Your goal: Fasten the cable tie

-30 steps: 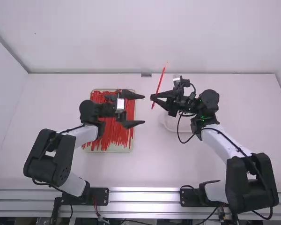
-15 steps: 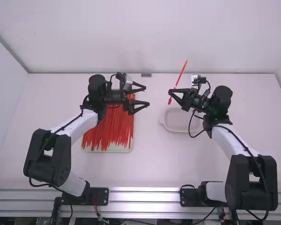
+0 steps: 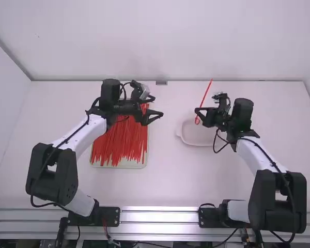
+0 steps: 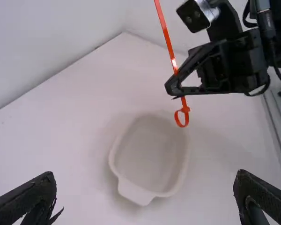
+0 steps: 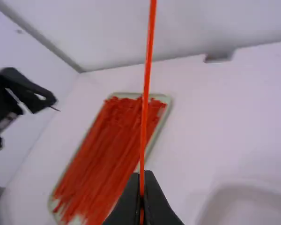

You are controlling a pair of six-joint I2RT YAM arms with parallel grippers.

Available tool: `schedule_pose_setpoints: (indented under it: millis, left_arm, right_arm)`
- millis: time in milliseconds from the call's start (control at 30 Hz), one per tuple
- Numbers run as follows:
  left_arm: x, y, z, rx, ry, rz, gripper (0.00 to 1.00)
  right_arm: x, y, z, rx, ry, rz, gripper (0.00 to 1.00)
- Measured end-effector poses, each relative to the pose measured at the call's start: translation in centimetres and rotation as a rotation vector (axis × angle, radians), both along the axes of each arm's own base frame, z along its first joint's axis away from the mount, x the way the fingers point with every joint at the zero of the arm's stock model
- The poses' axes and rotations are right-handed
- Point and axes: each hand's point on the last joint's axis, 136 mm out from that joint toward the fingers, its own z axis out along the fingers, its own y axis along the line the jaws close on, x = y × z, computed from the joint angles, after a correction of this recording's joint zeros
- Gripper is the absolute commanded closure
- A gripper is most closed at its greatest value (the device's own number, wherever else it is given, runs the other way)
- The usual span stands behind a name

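Note:
A red cable tie [image 3: 205, 99] is pinched in my right gripper [image 3: 198, 111], which is shut on it above the far rim of a white bowl [image 3: 188, 137]. The tie's long tail points up and away, and a small closed loop [image 4: 181, 117] hangs below the fingers, over the bowl [image 4: 131, 187]. In the right wrist view the tie [image 5: 147, 93] rises straight from the closed fingertips [image 5: 141, 187]. My left gripper [image 3: 154, 107] stands open over the far right corner of the tray, empty, its fingers [image 4: 30, 197] spread wide.
A flat tray [image 3: 119, 166] heaped with dozens of loose red ties [image 3: 121, 139] lies left of the middle. The tray [image 5: 165, 101] is also seen from the right wrist. Bare white table surrounds the bowl and tray.
My right gripper has carried the tie rightward to over the bowl. The left gripper has drawn back toward the tray's far edge, staying open.

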Motion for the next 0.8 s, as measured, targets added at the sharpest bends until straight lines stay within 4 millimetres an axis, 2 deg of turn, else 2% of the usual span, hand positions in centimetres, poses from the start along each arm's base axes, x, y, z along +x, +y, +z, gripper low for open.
schedule_pose_setpoints:
  millis: [133,267,400,433,800]
  left_arm:
    - [0.3,1.0,-0.6,0.015,0.030,0.032,0.01]
    - [0.3,1.1,-1.0,0.025,0.043,0.038,0.01]
    - [0.3,1.1,-1.1,0.028,0.045,0.039,0.01]
    - [0.3,1.1,-1.1,0.028,0.046,0.039,0.01]
    - [0.3,1.2,-1.1,0.030,0.045,0.039,0.01]
  right_arm:
    - [-0.2,-0.2,-2.5,-0.103,0.071,-0.061,1.00]
    - [-0.5,-0.1,-4.3,-0.203,0.113,-0.107,1.00]
    - [-0.3,0.0,-5.1,-0.277,0.114,-0.144,1.00]
    - [-0.2,0.0,-5.2,-0.283,0.114,-0.147,1.00]
    - [0.6,-1.9,-11.5,-0.377,0.248,-0.234,1.00]
